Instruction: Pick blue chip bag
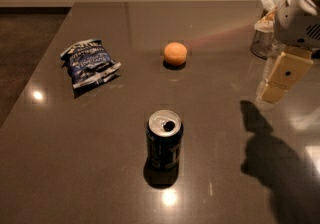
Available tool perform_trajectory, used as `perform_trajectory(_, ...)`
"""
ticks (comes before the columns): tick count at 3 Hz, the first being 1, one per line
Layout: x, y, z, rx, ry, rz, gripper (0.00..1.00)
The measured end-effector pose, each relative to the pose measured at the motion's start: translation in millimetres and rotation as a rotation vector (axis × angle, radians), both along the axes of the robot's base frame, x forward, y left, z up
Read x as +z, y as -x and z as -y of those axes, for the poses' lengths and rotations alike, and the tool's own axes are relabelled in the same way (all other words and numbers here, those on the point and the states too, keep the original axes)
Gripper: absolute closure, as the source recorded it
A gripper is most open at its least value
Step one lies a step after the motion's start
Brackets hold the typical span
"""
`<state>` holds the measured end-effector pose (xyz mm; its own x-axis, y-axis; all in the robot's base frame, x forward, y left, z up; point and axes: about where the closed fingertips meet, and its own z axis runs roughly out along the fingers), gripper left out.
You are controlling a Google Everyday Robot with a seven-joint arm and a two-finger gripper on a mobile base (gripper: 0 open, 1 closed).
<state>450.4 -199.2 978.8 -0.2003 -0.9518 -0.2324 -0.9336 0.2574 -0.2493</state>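
The crinkled dark-blue foil chip bag [90, 63] lies flat at the far left of the dark grey table [75, 168]. My cream-coloured tool [275, 85] hangs over the right side, well apart, leaving the bag unobstructed. I cannot tell whether it is spread.

We've got a dark, glossy table [75, 168] with four things on it. The gripper [277, 84] hangs above its right side, and just behind it there's a clear container [261, 43], partly hidden by the arm. An orange [175, 53] sits out to the gripper's left, a little farther back. The dark soda can [164, 140] stands upright, left of the gripper and nearer to us. The blue chip bag [90, 63] lies flat, well apart from the gripper, way over on the far left.
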Motion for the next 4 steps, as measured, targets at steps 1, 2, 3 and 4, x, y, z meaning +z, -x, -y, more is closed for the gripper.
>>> perform_trajectory(1, -8, -19, -29, 0.039, -0.028, -0.025, 0.0)
perform_trajectory(2, -19, -39, -74, 0.103, -0.055, -0.055, 0.0)
perform_trajectory(3, -34, -69, -114, 0.13, -0.076, -0.066, 0.0)
perform_trajectory(4, -48, -105, -157, 0.138, -0.11, -0.059, 0.0)
